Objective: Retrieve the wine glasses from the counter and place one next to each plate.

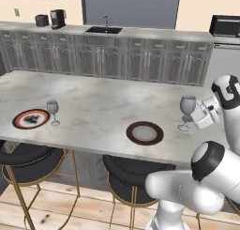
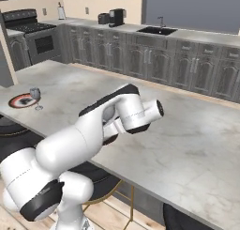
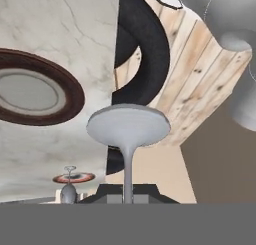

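My gripper (image 1: pixel 191 118) is shut on the thin stem of one wine glass (image 1: pixel 187 105), holding it upright at the right end of the marble counter (image 1: pixel 98 102). Its foot is at or just above the counter top, right of the brown-rimmed plate (image 1: pixel 145 133). The rolled hand view has the round foot (image 3: pixel 128 125) and stem rising from between my fingertips (image 3: pixel 128 195), with the brown plate (image 3: pixel 35 89) to the left. The other wine glass (image 1: pixel 53 110) stands beside the red-rimmed plate (image 1: pixel 31 118) at the left, and both are small in the right base view: glass (image 2: pixel 35 96), plate (image 2: pixel 21 101).
Black stools with gold legs (image 1: pixel 28 156) (image 1: pixel 124 175) sit under the counter's near edge. A back wall counter carries a sink (image 1: pixel 104 30), a coffee maker (image 1: pixel 57 19), a toaster (image 1: pixel 41 20) and a microwave (image 1: pixel 225 25). A stove (image 2: pixel 33 34) stands at the far left.
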